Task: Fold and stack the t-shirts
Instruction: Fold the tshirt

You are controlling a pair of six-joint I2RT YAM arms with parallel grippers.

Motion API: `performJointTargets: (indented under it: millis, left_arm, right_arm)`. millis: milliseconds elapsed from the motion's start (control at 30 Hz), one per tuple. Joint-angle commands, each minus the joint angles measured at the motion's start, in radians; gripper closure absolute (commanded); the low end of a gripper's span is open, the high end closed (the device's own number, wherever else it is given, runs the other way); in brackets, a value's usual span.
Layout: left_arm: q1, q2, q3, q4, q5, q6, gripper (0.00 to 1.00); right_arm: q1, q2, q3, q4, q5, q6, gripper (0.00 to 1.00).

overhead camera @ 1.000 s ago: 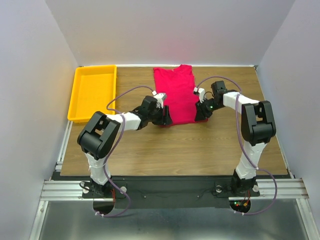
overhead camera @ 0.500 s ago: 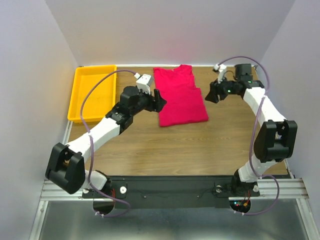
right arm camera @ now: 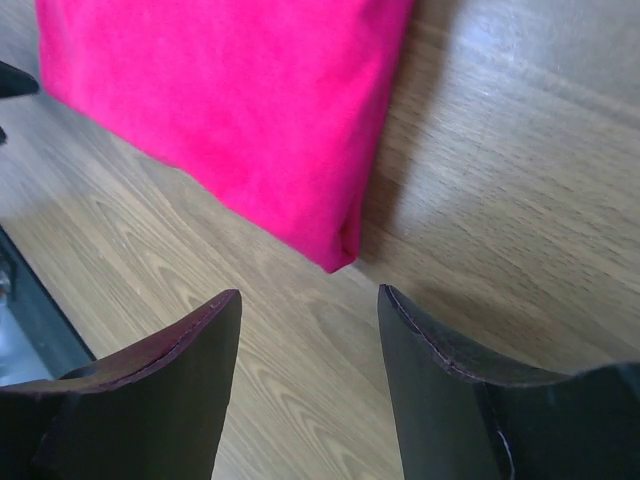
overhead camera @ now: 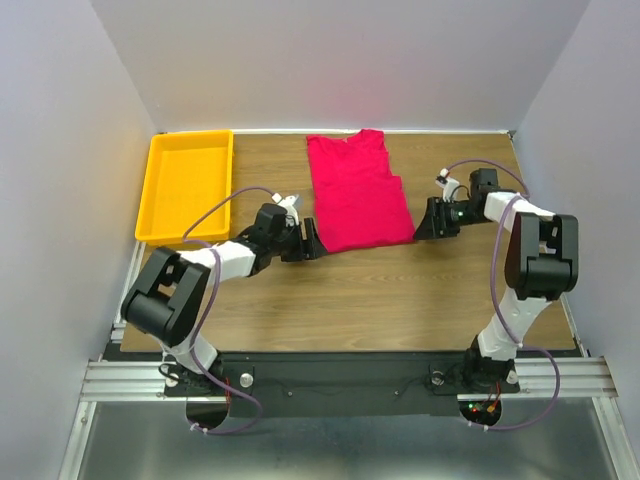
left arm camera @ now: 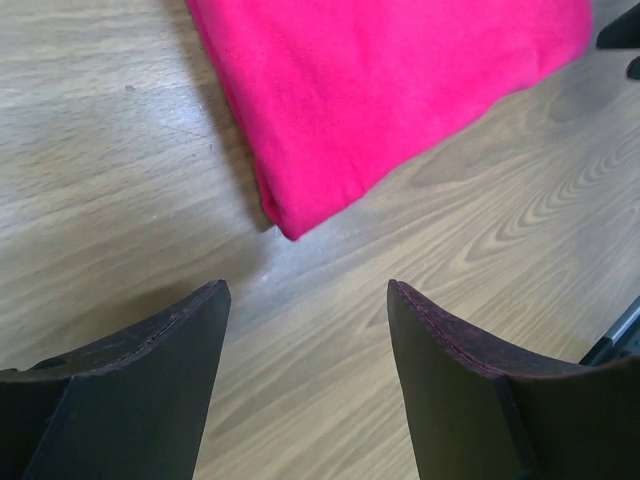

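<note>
The crimson-red t-shirt [overhead camera: 355,190] lies flat on the wooden table, folded lengthwise into a long strip with its collar end at the back. My left gripper [overhead camera: 312,240] is open and empty just left of the shirt's near left corner [left arm camera: 290,225]. My right gripper [overhead camera: 428,220] is open and empty just right of the near right corner [right arm camera: 338,258]. Both grippers hang low over bare wood, a short gap from the cloth.
A yellow plastic tray [overhead camera: 160,190] stands at the back left of the table. White walls close in the back and both sides. Bare wood [overhead camera: 360,290] stretches from the shirt to the near edge.
Both arms came down from raised positions beside the shirt to its near corners. The shirt has not moved in the last half second.
</note>
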Motion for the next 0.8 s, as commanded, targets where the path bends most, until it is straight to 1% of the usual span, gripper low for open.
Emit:
performJointTargets:
  millis: [0,300,333,467,500,600,633,700,733,767]
  left_arm:
    - [-0.01,0.06,0.025,0.108,0.058,-0.077,0.26]
    - [-0.018,0.195,0.098,0.1,0.037,-0.129,0.31]
    - [-0.018,0.204,0.11,0.1,0.037,-0.138,0.34]
    - [-0.016,0.236,0.137,0.091,0.026,-0.146,0.39]
    - [-0.018,0.239,0.139,0.091,0.018,-0.146,0.43]
    - [-0.016,0.25,0.145,0.086,0.023,-0.137,0.54]
    - [-0.018,0.25,0.145,0.086,0.027,-0.134,0.62]
    - [-0.018,0.247,0.134,0.083,0.038,-0.124,0.68]
    - [-0.018,0.242,0.122,0.08,0.043,-0.12,0.74]
    - [-0.016,0.238,0.113,0.08,0.053,-0.117,0.75]
  right_arm:
    - [-0.001,0.027,-0.001,0.054,-0.053,0.052,0.38]
    - [0.001,0.101,0.001,0.075,-0.087,0.092,0.41]
    - [0.005,0.107,0.005,0.078,-0.088,0.095,0.42]
    - [0.01,0.132,0.024,0.087,-0.085,0.118,0.46]
    - [0.01,0.139,0.031,0.09,-0.085,0.127,0.47]
    - [0.008,0.15,0.034,0.092,-0.091,0.136,0.58]
    - [0.01,0.148,0.031,0.092,-0.094,0.138,0.66]
    - [0.01,0.144,0.024,0.092,-0.094,0.127,0.74]
    - [0.01,0.132,0.007,0.09,-0.091,0.122,0.8]
    - [0.01,0.118,-0.004,0.089,-0.087,0.11,0.85]
